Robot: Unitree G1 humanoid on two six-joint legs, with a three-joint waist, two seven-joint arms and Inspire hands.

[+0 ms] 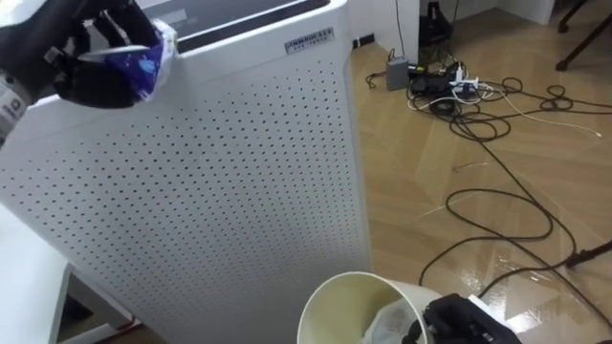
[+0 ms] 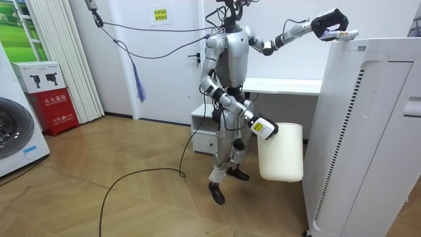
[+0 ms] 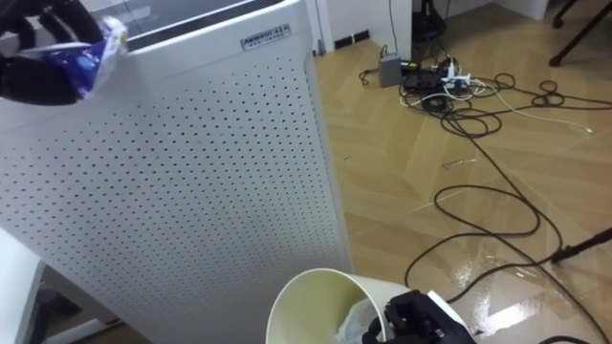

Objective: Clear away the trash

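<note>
At the upper left of the eye views, the left hand [image 1: 96, 69] has its fingers curled round a crumpled blue-and-white plastic wrapper [image 1: 151, 55], held above the top of the tall white perforated air purifier [image 1: 239, 172]. At the bottom edge, the right hand [image 1: 457, 320] grips the rim of the cream plastic waste bin [image 1: 335, 301]. The pick looks done. The next move calls for carrying the wrapper down and right to the bin's mouth and letting go.
</note>
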